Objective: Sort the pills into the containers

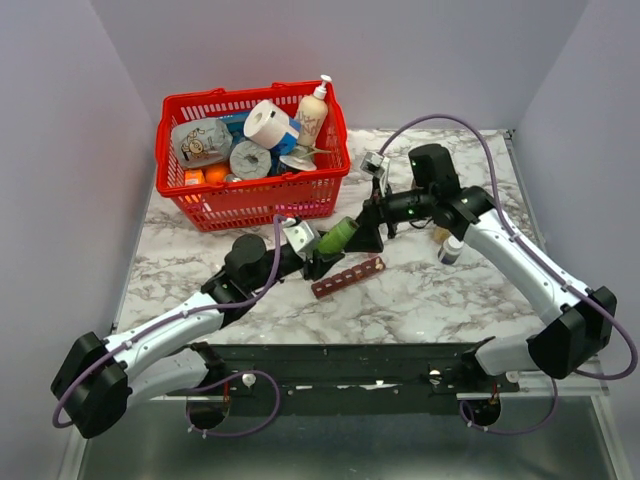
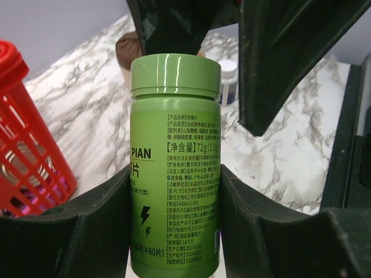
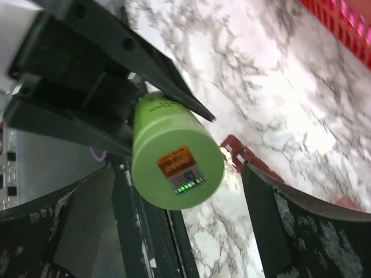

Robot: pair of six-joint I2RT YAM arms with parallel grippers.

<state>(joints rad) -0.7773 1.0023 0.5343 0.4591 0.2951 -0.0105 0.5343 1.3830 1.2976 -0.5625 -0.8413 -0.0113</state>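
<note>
The lower end of the green bottle [image 2: 174, 116] is cut off by the bottom edge of the left wrist view, and much of its small print is too fine to be read. In the right wrist view a good length of the red strip [image 1: 348, 277] is seen past the bottle, running to behind the right finger. From above, the strip's row of compartments is made out, but whether anything lies in them cannot be told. Two small bottles [image 1: 450, 250] toward the right edge of the worktop [image 1: 430, 300] are partly covered by the right arm.

The strip lies slantwise near the middle of the worktop, just on the near side of both grippers, apart from them. The bottle is capped, and is clamped by its body in the left gripper [image 2: 174, 179], above the worktop. The right gripper [image 3: 177, 174] is set around the cap end, its fingers [image 3: 301, 231] spread wide and clear of the bottle on both sides.

The basket [image 1: 250, 200] stands at the far left corner. Paper rolls [image 1: 268, 122], a pump bottle [image 1: 313, 112] and some packs that are hard to identify are seen in it.
</note>
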